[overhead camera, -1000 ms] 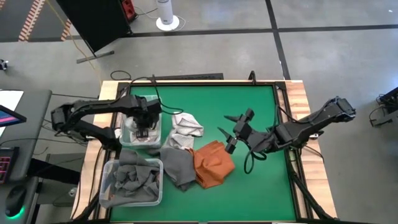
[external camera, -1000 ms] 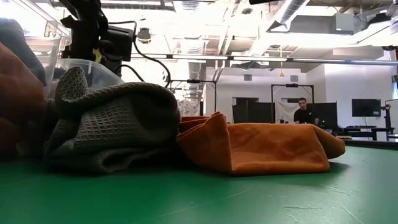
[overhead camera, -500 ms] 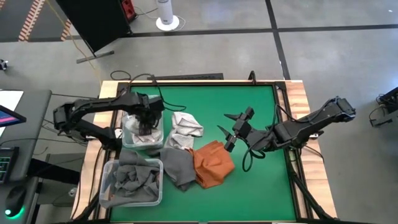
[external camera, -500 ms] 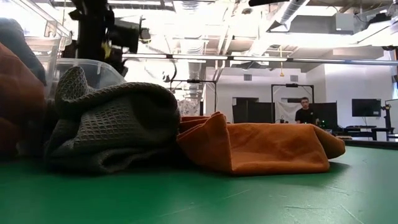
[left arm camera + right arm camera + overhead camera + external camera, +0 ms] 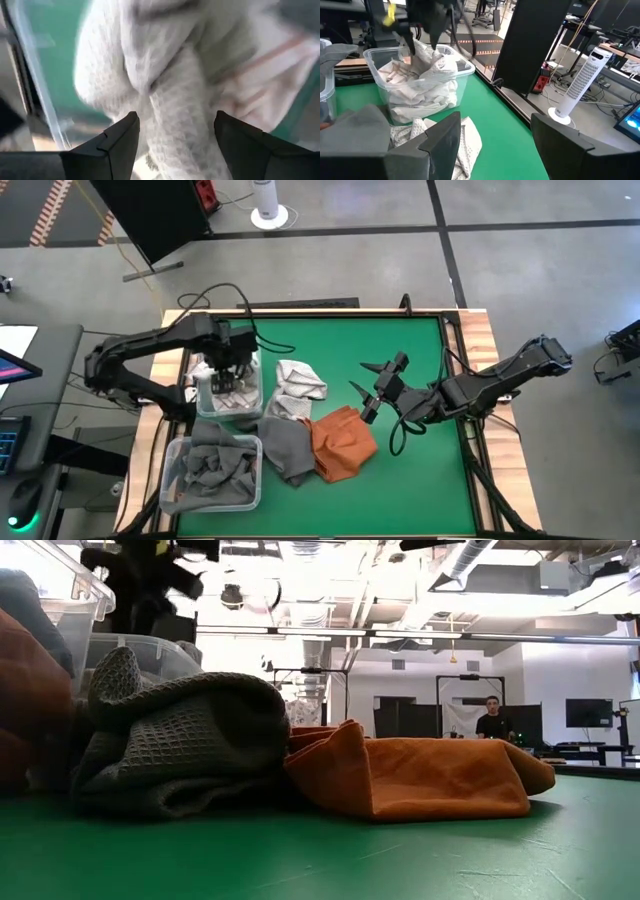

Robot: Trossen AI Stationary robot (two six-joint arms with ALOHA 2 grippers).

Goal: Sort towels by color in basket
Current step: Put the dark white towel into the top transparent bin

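Over the clear plastic bin of white cloths (image 5: 228, 393) hangs the left gripper (image 5: 229, 377); its two dark fingers (image 5: 120, 142) stand apart, and they hold nothing; right under them lies a soft white towel with a bumpy weave (image 5: 165, 100), bunched up inside the bin and touching no finger in the left wrist view; one cloth in there has thin rust stripes (image 5: 260, 65).

Just beside that gripper, on the side toward the middle of the green table top (image 5: 340, 345), a crumpled white towel with grey checks (image 5: 296, 388) lies loose on the table; a bit farther out sits a folded dark grey waffle towel (image 5: 287, 446), and touching it is a rust-orange towel (image 5: 342, 442); in the low view the grey towel (image 5: 180, 740) leans against the orange one (image 5: 420, 775).

Next to the white bin stands a second clear plastic bin (image 5: 213, 473) full of dark grey cloths.

Near the orange towel, just past its far edge, hovers the right gripper (image 5: 372, 391); its fingers are spread wide and it grips nothing; its own wrist view looks past its fingers (image 5: 442, 142) at the white bin (image 5: 422, 82) across the table.

Far behind the table, a person (image 5: 489, 722) stands in the room.
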